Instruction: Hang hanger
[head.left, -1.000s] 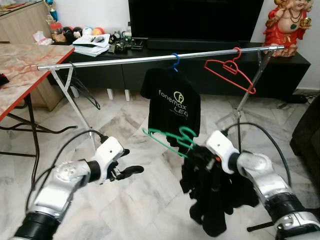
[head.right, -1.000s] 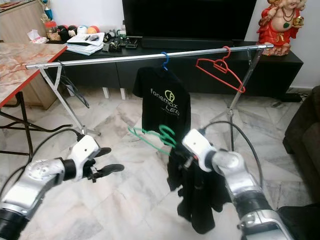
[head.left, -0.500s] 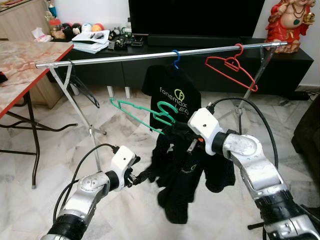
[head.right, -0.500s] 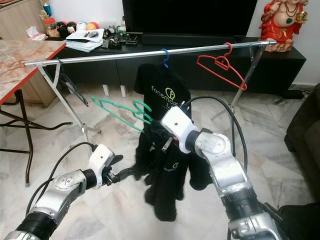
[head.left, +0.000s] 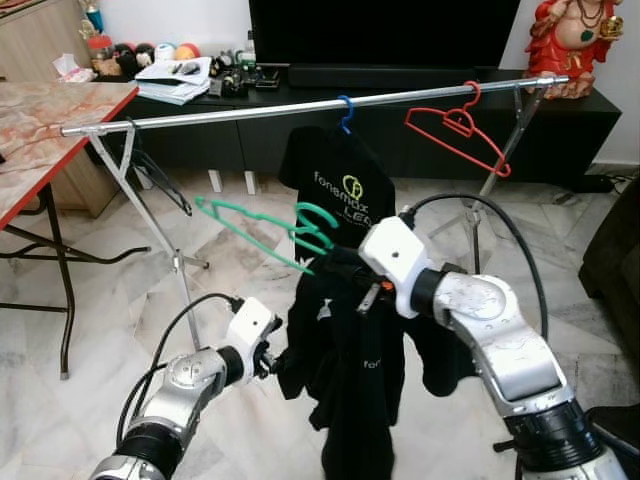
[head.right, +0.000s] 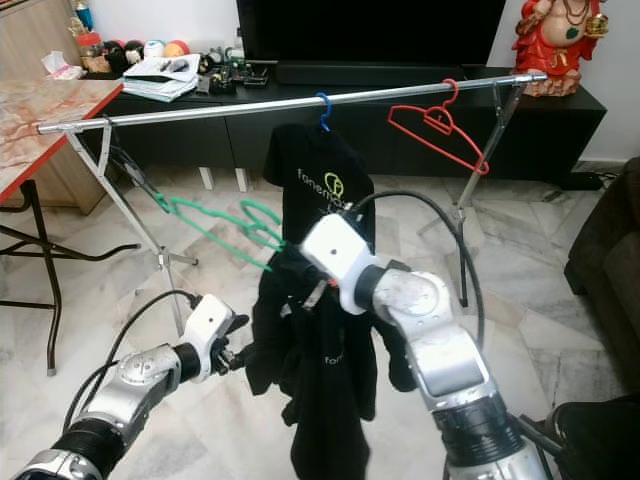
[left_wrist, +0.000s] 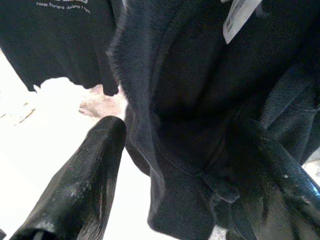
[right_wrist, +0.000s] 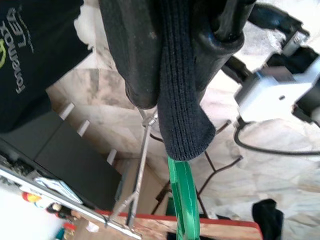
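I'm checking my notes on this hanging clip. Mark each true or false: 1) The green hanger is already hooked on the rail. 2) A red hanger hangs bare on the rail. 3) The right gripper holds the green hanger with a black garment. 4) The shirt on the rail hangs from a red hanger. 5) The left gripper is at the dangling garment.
1) False: the green hanger is held below the rail, not hooked on it.
2) True: the red hanger carries nothing.
3) True: the right gripper grips it, garment dangling.
4) False: the shirt hangs from a blue hook.
5) True: the left gripper has cloth between its fingers.
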